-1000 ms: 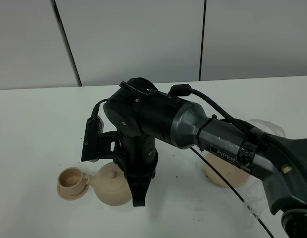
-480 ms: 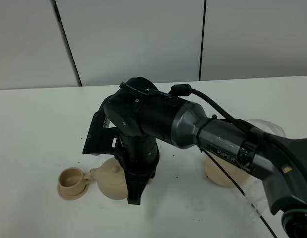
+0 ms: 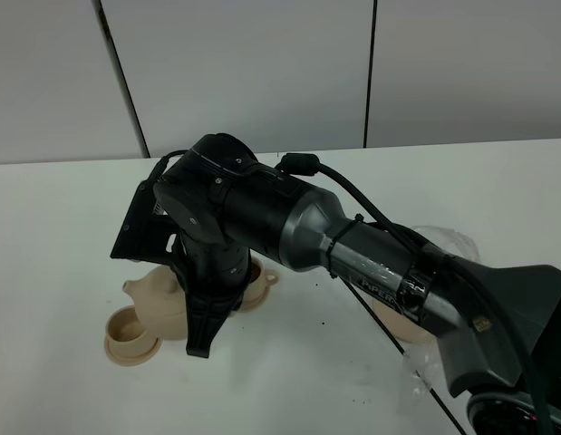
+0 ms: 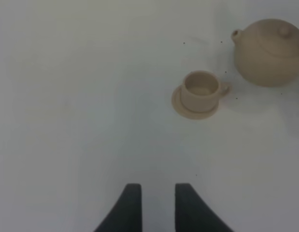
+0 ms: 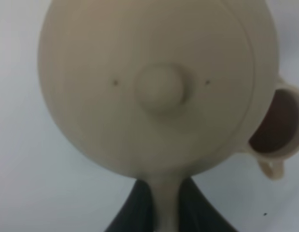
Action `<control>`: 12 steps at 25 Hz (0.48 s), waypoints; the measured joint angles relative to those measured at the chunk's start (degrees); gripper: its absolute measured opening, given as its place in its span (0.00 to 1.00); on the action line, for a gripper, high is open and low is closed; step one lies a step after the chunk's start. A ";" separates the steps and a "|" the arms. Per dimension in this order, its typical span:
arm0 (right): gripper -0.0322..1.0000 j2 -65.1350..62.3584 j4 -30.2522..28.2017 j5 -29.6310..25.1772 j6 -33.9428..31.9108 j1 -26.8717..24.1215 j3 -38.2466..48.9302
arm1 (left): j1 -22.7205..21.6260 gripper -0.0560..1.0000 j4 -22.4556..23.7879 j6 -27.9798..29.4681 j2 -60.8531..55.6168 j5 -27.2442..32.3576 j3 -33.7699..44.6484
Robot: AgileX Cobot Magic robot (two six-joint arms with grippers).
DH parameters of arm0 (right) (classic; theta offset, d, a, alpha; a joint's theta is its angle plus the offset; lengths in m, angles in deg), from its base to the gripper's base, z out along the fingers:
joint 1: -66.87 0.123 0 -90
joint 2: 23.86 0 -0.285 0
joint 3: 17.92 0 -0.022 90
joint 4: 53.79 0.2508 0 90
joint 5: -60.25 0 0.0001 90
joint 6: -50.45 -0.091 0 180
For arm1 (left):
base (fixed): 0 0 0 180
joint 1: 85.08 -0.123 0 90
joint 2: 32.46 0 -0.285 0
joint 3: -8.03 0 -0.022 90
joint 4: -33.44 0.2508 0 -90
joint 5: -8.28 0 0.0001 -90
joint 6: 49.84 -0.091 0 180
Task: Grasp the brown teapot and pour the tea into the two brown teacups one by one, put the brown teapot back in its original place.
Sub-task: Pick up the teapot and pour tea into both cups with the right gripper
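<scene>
The right tool (image 5: 163,209) is clenched on the small loop handle (image 5: 164,195) of the brown teapot (image 5: 154,58). The pot hangs clear of the worktop (image 4: 67,96) toward its front left corner, well away from its plate (image 3: 395,324), which peeks out from under the arm nearer the front right.

The spout (image 3: 130,287) sits just above the nearest teacup (image 3: 129,328), and the pot looks roughly level, so I'd say that pour hasn't started; no stream shows. That cup looks pale inside. The second teacup (image 5: 275,126), just beside the pot on the handle side, is dark inside, though whether that's tea or shadow I can't tell. So the grasp and lift are done. At least one pour and the return to the plate are left.

Everything is the same matte beige-tan ceramic:
- The pot is squat and round, with a domed lid and a knob (image 5: 159,89).
- The cups are small, with little side handles.
- The near cup stands on a matching round saucer (image 3: 117,353).

The left tool (image 4: 154,209) hovers over bare white worktop, its fingers slightly parted and gripping nothing.
</scene>
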 joint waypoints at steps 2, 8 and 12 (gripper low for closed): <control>0.12 0.69 -1.17 0.00 0.05 0.00 -0.93 | 0.00 0.28 0.00 0.00 0.00 0.00 0.00; 0.12 1.44 -6.65 -0.04 1.88 0.12 -1.01 | 0.00 0.28 0.00 0.00 0.00 0.00 0.00; 0.12 1.82 -11.51 0.12 3.00 1.32 -1.01 | 0.00 0.28 0.00 0.00 0.00 0.00 0.00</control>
